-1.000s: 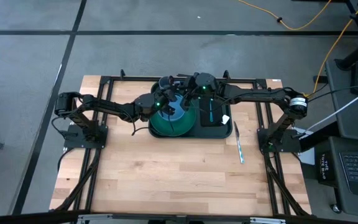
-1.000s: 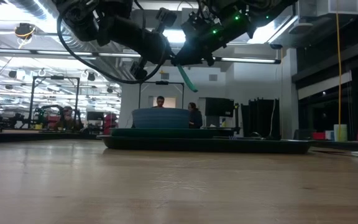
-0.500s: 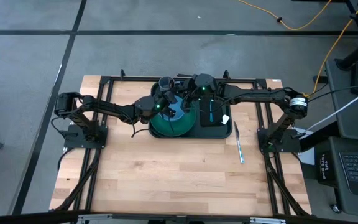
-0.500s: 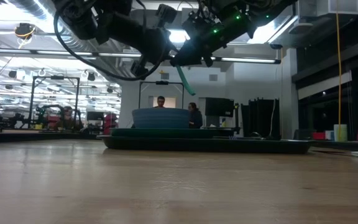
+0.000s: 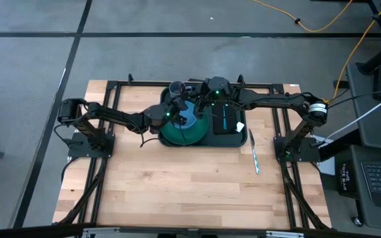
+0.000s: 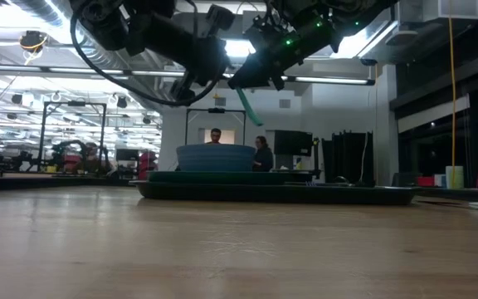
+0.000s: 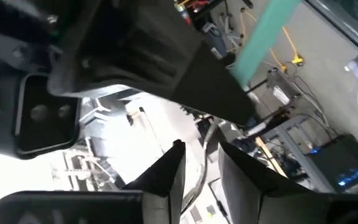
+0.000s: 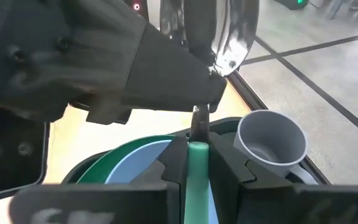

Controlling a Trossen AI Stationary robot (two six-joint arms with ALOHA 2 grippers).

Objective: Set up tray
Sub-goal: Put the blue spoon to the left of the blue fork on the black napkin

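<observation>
The dark green tray (image 5: 204, 143) (image 6: 305, 196) lies at the table's far middle. It carries a green plate (image 5: 174, 137), a blue bowl (image 5: 189, 120) (image 6: 216, 158), a grey cup (image 5: 176, 87) (image 8: 271, 140) and a black napkin (image 5: 229, 127) with a teal-handled utensil (image 5: 224, 119). My right gripper (image 5: 200, 104) (image 6: 247, 81) (image 8: 197, 152) hovers above the bowl, shut on a teal-handled spoon (image 8: 197, 155). My left gripper (image 5: 177, 109) (image 6: 191, 85) (image 7: 201, 158) hangs beside it, slightly open and empty. My right gripper pinches the spoon's teal handle (image 8: 197, 148) between its two fingers, which lie along it. The shiny metal head (image 8: 222, 37) points away past the fingertips. The handle's free end (image 6: 250, 108) slants down below the gripper. The spoon is lifted clear above the bowl.
A metal utensil (image 5: 253, 153) lies on the bare wood right of the tray. The near half of the table (image 5: 190, 192) is open wood. Black frame rails run along the table's left, right and far edges. People stand far off in the room beyond the table.
My left gripper has opened slightly but barely moved. My right gripper has kept the spoon above the bowl.
</observation>
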